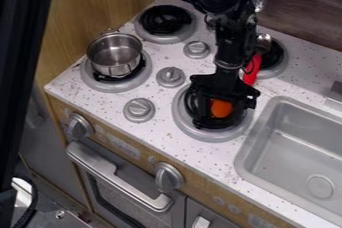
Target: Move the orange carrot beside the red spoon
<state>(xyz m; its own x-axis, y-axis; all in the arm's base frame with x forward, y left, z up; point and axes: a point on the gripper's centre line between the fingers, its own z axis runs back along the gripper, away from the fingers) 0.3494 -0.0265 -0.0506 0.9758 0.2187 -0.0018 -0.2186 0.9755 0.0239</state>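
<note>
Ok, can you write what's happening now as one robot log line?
gripper: open, over carrot | carrot: on burner | spoon: behind gripper | pot: on another burner

From where I stand, soft, fairly even light leaves the speckled counter bright, with small glints on the pot, a pale sheen along the oven handle, gentle shading inside the sink, and deep darkness down the left edge.

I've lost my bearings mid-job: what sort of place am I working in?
Most likely a toy or play kitchen: a speckled counter with coil burners, a small metal pot on one of them, and a grey sink set in beside them.
</note>
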